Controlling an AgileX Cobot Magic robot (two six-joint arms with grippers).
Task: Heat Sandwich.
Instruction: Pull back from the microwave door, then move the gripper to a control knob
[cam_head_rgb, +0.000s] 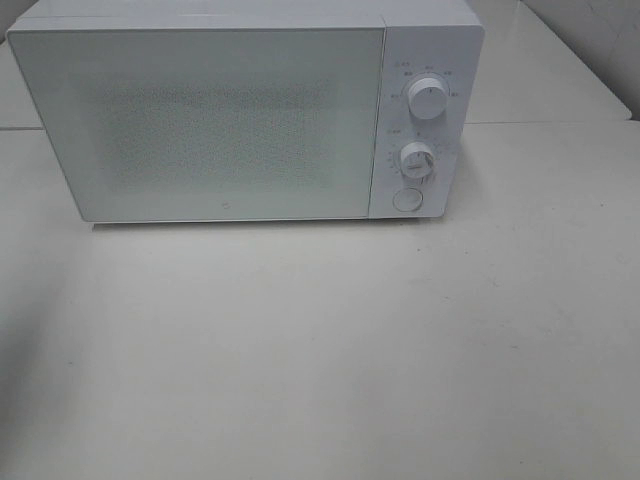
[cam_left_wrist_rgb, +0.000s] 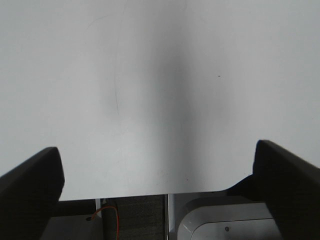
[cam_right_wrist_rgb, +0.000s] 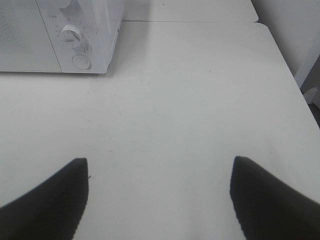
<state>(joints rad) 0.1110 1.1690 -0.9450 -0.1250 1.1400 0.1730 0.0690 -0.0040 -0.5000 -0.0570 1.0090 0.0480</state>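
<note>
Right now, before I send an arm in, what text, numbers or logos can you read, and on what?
Nothing is legible.
Upper knob on the microwave: grey marks ring it, too blurred to read.
Lower knob: fine scale marks around it, too small to read.
Door, lower edge: one tiny mark, possibly a logo, unreadable.
Table: no writing visible.

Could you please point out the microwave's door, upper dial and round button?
door (cam_head_rgb: 200, 120): exterior high view, panel middle.
upper dial (cam_head_rgb: 427, 97): exterior high view, knob face.
round button (cam_head_rgb: 407, 200): exterior high view, centre.
</note>
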